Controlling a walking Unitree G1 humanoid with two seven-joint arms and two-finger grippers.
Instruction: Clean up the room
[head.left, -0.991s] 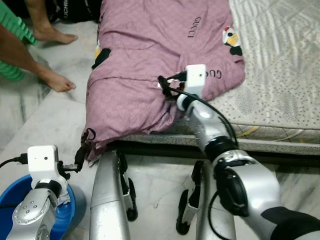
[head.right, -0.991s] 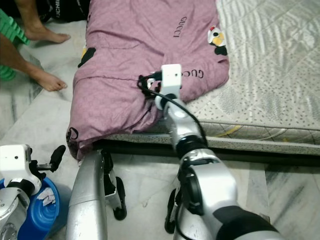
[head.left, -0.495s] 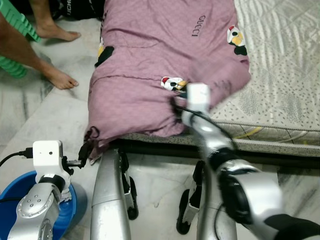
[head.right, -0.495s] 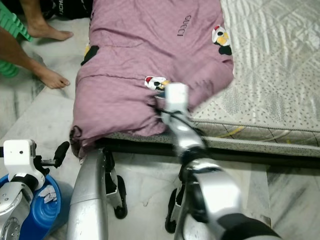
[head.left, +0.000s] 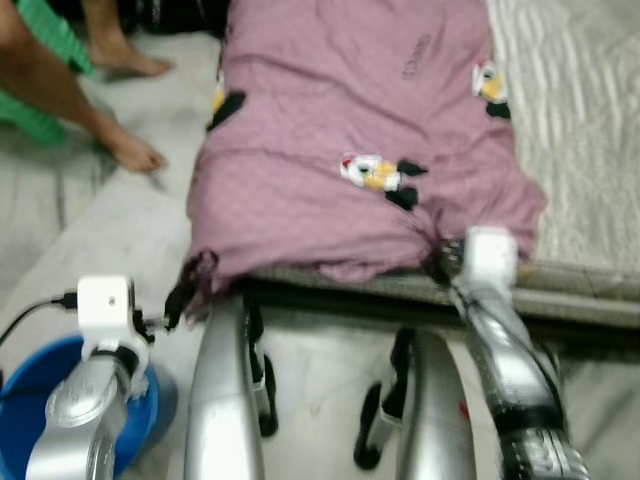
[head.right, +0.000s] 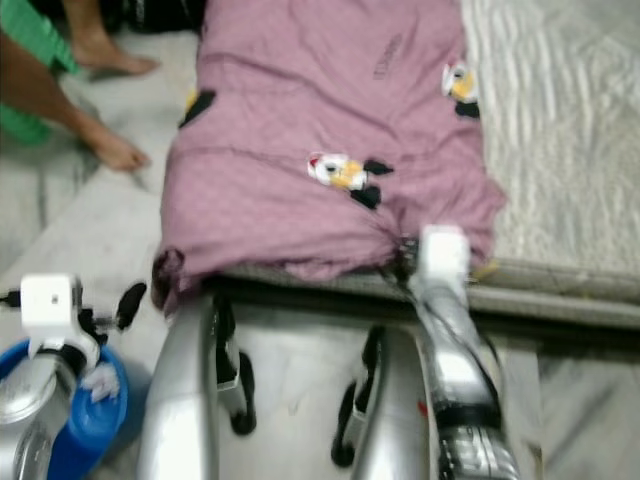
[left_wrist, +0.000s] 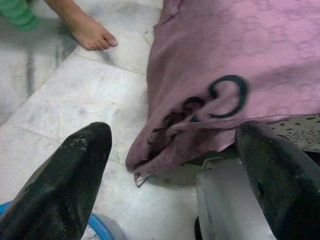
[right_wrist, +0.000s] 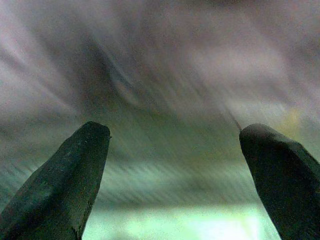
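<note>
Right pincer (head.left: 437, 262) at the bed's near edge, fingers spread wide, released, touching or just short of the blanket (head.left: 350, 130) hem; blurred, cannot tell which. Blanket lies across the mattress (head.left: 585, 110), its corner drooping to the floor (left_wrist: 75, 90). Left pincer (left_wrist: 172, 165) low, spread apart, released, near that drooping corner. Blue tub (head.left: 20, 400) under the left arm. A person's foot (head.left: 135, 155) on the floor beyond.
</note>
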